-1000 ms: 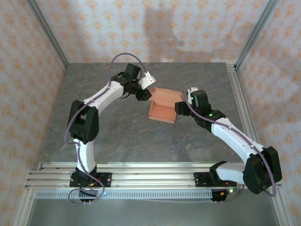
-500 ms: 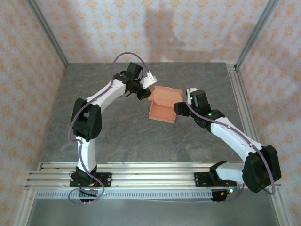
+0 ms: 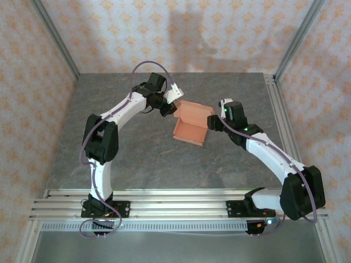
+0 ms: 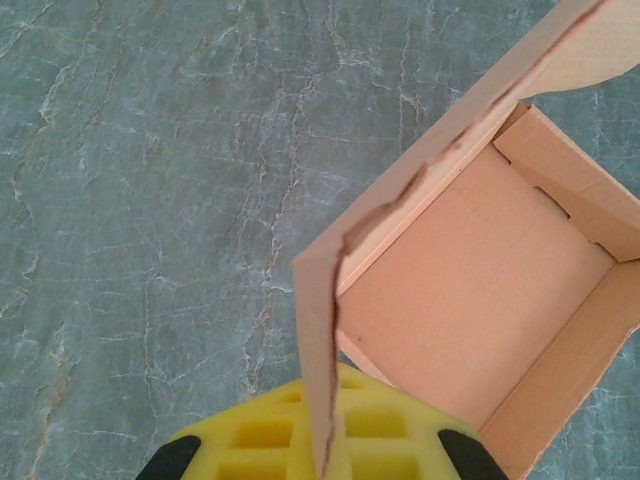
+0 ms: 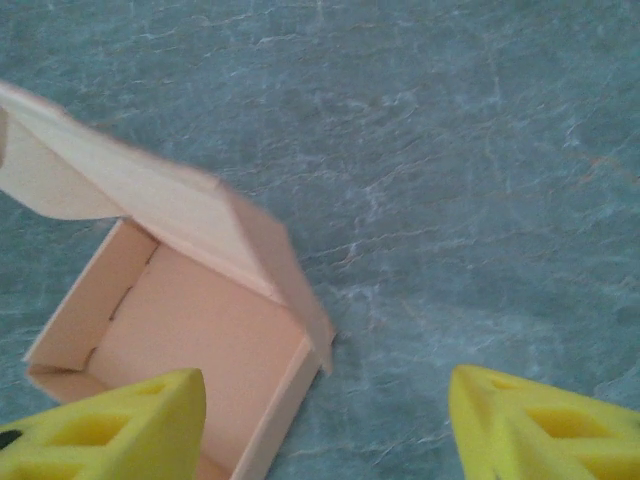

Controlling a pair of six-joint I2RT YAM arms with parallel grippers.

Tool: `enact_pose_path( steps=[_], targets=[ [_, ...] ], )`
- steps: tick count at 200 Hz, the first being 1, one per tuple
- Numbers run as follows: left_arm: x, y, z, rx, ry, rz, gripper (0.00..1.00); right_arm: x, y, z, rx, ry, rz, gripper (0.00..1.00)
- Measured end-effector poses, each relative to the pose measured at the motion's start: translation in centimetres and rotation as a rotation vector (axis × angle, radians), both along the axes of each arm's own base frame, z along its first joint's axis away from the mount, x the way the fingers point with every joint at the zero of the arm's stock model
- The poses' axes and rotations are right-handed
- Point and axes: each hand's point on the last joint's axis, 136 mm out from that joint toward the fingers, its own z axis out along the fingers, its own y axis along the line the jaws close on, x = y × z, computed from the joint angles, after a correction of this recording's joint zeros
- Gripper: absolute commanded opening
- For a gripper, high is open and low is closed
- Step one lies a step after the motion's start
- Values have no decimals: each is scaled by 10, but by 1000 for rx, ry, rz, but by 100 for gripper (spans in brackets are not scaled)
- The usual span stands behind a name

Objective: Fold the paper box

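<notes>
The paper box [image 3: 189, 131] sits on the grey worktop [image 3: 137, 159] between the 2 tools, its shallow tray formed and its lid flap [image 5: 180, 215] raised. The left tool [image 4: 322, 450], at the box's far-left corner, is clenched on the flap's edge, probably steadying it for closing. The right tool [image 5: 325, 420] hovers released just right of the box. The overhanging flap looks like the only obstacle to reaching the tray.
</notes>
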Motion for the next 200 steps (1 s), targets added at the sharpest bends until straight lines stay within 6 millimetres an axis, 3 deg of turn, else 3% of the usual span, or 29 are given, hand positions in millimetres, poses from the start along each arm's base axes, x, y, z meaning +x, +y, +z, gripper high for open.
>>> enact_pose_path(
  steps=[69, 117, 171, 191, 200],
  targets=[
    [-2, 1, -1, -1, 17, 1, 0, 34, 12, -2, -90, 31, 114, 30],
    [-3, 2, -2, 0, 20, 2, 0, 28, 15, -17, -129, 91, 173, 13],
    [-3, 2, -2, 1, 22, 2, 0, 27, 17, -28, -129, 122, 193, 11],
    [-3, 2, -2, 1, 23, 2, 0, 27, 18, -33, -135, 132, 198, 0],
    [-4, 2, -2, 2, 25, 2, 0, 27, 18, -33, -132, 135, 194, 0]
  ],
)
